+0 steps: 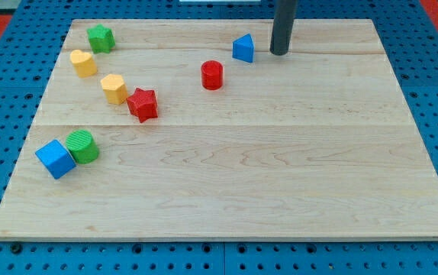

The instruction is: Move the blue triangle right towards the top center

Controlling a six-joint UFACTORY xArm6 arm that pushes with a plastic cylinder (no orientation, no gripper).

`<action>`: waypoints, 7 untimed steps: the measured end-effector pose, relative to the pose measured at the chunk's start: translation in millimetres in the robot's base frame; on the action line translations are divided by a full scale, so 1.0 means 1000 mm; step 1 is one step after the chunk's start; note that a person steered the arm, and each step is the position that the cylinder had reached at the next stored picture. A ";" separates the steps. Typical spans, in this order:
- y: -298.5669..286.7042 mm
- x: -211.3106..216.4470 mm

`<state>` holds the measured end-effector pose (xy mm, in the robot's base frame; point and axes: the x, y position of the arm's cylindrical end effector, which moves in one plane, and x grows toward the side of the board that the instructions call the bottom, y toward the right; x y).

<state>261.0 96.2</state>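
Note:
The blue triangle (243, 48) lies near the view's top, a little right of centre on the wooden board (280, 176). My tip (279, 53) comes down from the view's top and rests on the board just to the right of the blue triangle, with a small gap between them. A red cylinder (212, 75) stands below and to the left of the triangle.
At the view's top left lie a green block (101, 37), a yellow block (83, 63), a yellow hexagon (114, 88) and a red star (143, 105). At the left lie a blue cube (55, 158) and a green cylinder (82, 146), touching.

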 end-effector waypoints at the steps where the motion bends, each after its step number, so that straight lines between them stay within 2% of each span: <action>1: -0.038 -0.010; 2: -0.029 -0.005; 3: 0.005 0.029; 4: -0.013 0.041; 6: -0.079 0.017; 7: -0.081 0.007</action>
<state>268.4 15.1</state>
